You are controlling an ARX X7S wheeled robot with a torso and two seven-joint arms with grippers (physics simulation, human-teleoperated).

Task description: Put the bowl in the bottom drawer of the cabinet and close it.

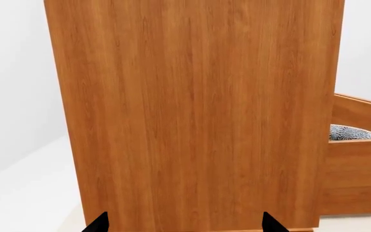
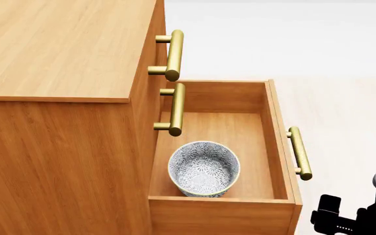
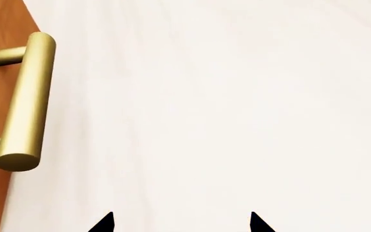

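- The cabinet (image 1: 192,111) side panel fills the left wrist view, facing the open left hand (image 1: 184,223).
- The bottom drawer (image 2: 276,142) stands pulled out; its handle (image 3: 24,101) lies beside the open right hand (image 3: 180,223).
- The bowl (image 2: 203,168) sits inside the drawer.

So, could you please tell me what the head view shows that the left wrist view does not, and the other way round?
Only the head view shows the cabinet's top, the two upper drawers' brass handles, the bottom drawer's handle, the bowl's patterned inside and part of the right arm.

Only the left wrist view shows the left tool's open tips facing a broad cabinet side panel.

Both show the bowl sitting in the open bottom drawer, though the wrist view catches just its rim.
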